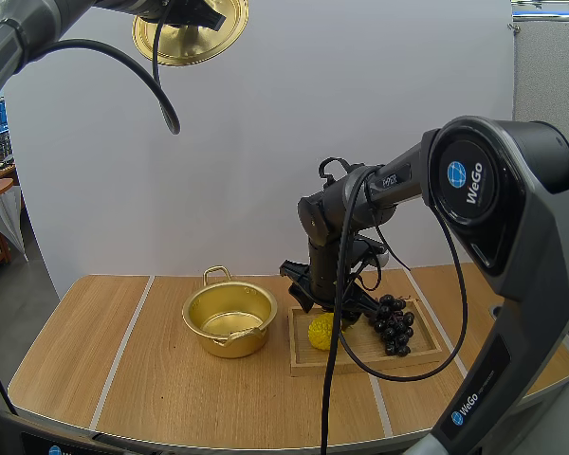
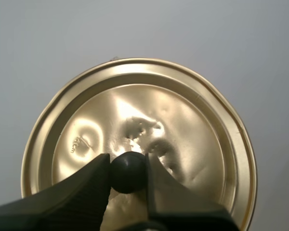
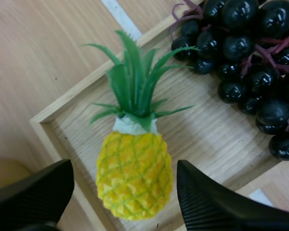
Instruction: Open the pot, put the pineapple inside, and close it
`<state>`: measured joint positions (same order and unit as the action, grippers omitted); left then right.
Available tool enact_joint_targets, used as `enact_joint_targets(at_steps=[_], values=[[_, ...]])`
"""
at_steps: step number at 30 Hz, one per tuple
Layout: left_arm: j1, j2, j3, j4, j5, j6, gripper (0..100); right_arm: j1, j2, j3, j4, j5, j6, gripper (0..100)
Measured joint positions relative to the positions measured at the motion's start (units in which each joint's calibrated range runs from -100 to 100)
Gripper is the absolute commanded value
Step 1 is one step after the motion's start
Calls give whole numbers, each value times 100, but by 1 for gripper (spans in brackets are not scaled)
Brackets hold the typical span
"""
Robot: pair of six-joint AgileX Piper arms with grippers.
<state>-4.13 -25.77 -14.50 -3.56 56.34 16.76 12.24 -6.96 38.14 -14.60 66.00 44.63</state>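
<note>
Between the right gripper's [image 3: 127,197] two black fingers lies the pineapple [image 3: 134,175]. The fingers stand wide apart, ribbed faces turned inward, and a gap shows on each side of the yellow body, so neither tip touches it. The fruit rests on its side on the floor of the wooden tray [image 3: 209,139], with its green crown pointing away from the gripper. One raised edge of the tray runs close along the pineapple's body, near one of the fingers.

A bunch of dark grapes [image 3: 250,62] lies in the same tray, just beside the tips of the crown leaves and apart from the yellow body. It does not come between the fingers and the fruit. In the high view the pineapple is at the end of the tray nearest the pot [image 1: 229,319], and the grapes are at the other end. The golden pot stands open on the table [image 1: 123,379], just beside the tray.

Well above the table, the left gripper [image 2: 128,173] is clamped on the black knob [image 2: 128,172] of the golden lid [image 2: 192,125] and holds the lid aloft.

The table is light wood crossed by pale strips, and a plain white backdrop [image 1: 266,142] stands behind it.
</note>
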Motion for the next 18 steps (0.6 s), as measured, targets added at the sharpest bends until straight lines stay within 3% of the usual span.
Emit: enact_joint_targets(at_steps=[18], values=[[0, 0, 0, 0, 0, 0, 0, -41, 778, 0, 150, -358, -180, 100]])
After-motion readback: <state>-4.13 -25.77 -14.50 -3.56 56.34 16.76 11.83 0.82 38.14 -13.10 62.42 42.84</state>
